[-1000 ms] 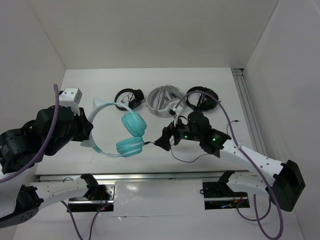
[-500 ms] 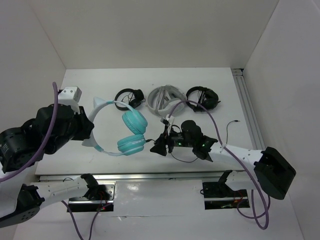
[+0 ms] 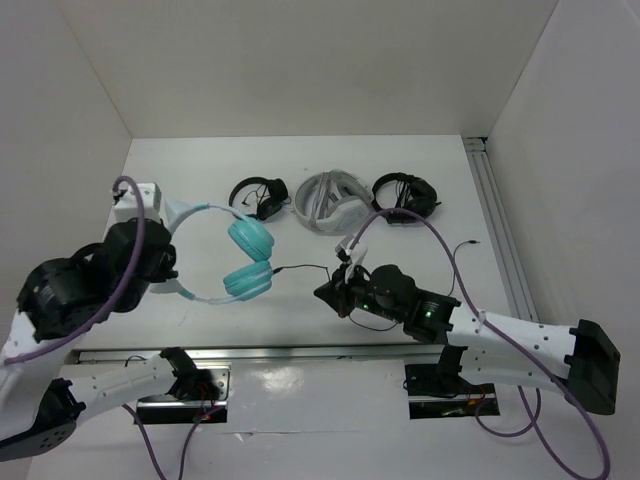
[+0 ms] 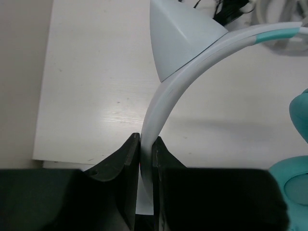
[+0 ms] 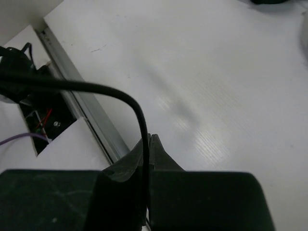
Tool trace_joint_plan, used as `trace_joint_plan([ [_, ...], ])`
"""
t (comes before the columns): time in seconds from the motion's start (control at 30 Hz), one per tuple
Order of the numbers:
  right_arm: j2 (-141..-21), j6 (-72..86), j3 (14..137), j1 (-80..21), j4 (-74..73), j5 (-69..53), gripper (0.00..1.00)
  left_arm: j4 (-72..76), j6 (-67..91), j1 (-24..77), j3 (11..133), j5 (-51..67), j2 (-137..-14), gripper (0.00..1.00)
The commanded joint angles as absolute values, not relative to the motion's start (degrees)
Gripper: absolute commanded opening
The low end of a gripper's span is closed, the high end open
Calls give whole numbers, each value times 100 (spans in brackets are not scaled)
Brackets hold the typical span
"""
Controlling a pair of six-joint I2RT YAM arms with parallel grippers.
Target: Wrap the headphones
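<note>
The headphones [image 3: 248, 260] have teal ear cups and a thin white headband [image 3: 195, 297], and are held up over the table's left half. My left gripper [image 3: 165, 268] is shut on the headband; in the left wrist view the white band [image 4: 163, 96] rises from between the jaws [image 4: 146, 142] past an ear-like point [image 4: 178, 38]. The thin black cable [image 3: 300, 267] runs right from the lower ear cup to my right gripper [image 3: 328, 292]. That gripper [image 5: 148, 140] is shut on the cable [image 5: 137, 103], well above the table near the front edge.
At the back lie black headphones [image 3: 258, 192], white-grey headphones [image 3: 330, 200] and another black pair [image 3: 405, 192]. A metal rail [image 3: 495, 230] runs along the right side and a second rail [image 3: 300, 350] along the front edge. The cable's loose end [image 3: 470, 243] lies to the right.
My right gripper has gone from open to shut on the cable and shifted slightly. The left arm has swung the headphones left and toward the back, leaving a longer, bent stretch of cable between ear cup and right gripper.
</note>
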State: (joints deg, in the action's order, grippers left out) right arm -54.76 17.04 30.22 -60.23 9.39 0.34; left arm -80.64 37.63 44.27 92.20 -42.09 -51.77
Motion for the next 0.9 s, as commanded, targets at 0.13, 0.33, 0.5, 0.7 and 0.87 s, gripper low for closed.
trace_joint_plan([
  [0.13,-5457,1661,4717,-6978,-1536,2399,0,-6786,3199,4535,7911,-4518,-5545,0],
  [0.33,-5748,1609,5501,-7479,-2653,3313,0,-6285,2357,5114,7393,-3949,-5914,0],
  [0.5,-5862,1328,5827,-7541,-3014,3436,0,-5960,1926,5756,7269,-2964,-6117,0],
  [0.7,-6213,1222,5977,-7541,-3243,3797,0,-5643,1503,6635,7163,-1804,-6064,0],
  [0.87,-6267,1169,5977,-7541,-3243,3850,0,-5590,1424,6768,7093,-1512,-6117,0],
])
